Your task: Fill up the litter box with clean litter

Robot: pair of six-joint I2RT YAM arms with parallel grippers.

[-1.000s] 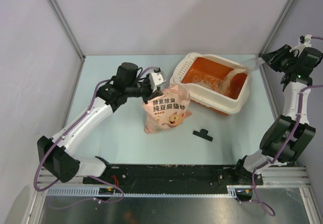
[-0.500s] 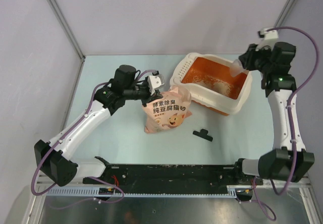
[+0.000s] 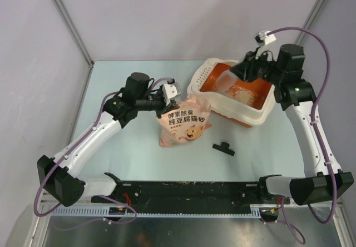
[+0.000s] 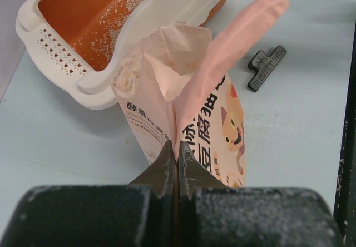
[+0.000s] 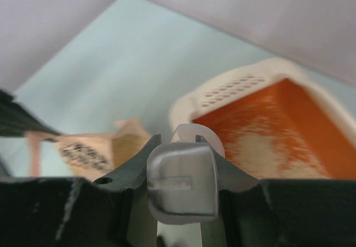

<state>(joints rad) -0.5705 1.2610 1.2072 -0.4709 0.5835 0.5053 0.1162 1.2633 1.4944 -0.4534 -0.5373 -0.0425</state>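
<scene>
1. The litter box (image 3: 260, 113) sits at the far right of the table (image 3: 144, 163). Its orange inside holds a small heap of clean litter (image 3: 240, 94) and scattered granules.
2. An open pink bag (image 3: 183, 123) stands against the box's perforated end.
3. The left gripper (image 4: 178, 161) is pinched tight on the bag's top edge.
4. The right gripper (image 5: 181, 166) clamps the handle of a clear scoop (image 3: 227, 80) over the box.
5. A black clip (image 3: 223, 147) lies near the bag.
</scene>
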